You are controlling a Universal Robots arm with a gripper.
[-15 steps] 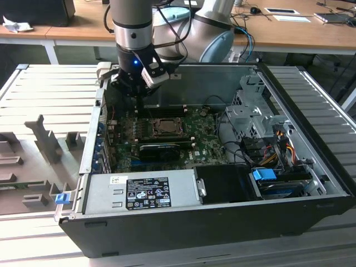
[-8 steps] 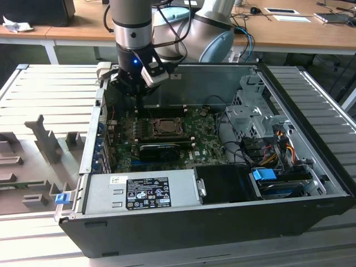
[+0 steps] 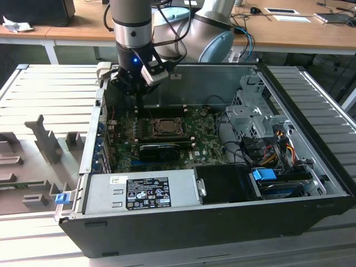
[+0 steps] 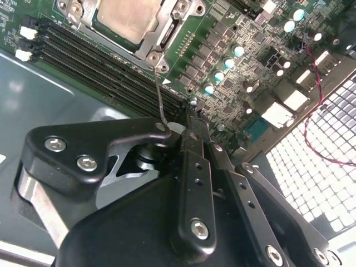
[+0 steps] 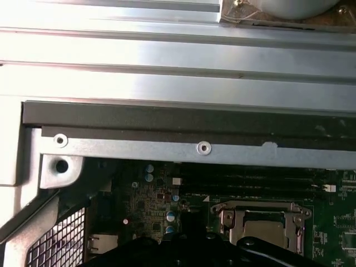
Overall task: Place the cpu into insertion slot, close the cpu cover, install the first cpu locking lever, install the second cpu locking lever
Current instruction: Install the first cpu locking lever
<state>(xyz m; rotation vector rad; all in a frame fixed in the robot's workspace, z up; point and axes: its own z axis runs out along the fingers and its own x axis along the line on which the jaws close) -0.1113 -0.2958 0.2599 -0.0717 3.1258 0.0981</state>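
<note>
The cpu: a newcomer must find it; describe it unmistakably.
Inside the open computer case lies the green motherboard. Near its middle sits the metal-framed insertion slot beside long black memory slots. The cpu is the pale square within that frame.

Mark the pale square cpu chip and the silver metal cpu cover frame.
pale square cpu chip (image 4: 124, 16): second wrist view, centre of its face.
silver metal cpu cover frame (image 5: 261, 208): first wrist view, one edge bar.

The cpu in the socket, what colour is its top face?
Pale beige-silver; the cpu shows best in the second wrist view.
</note>
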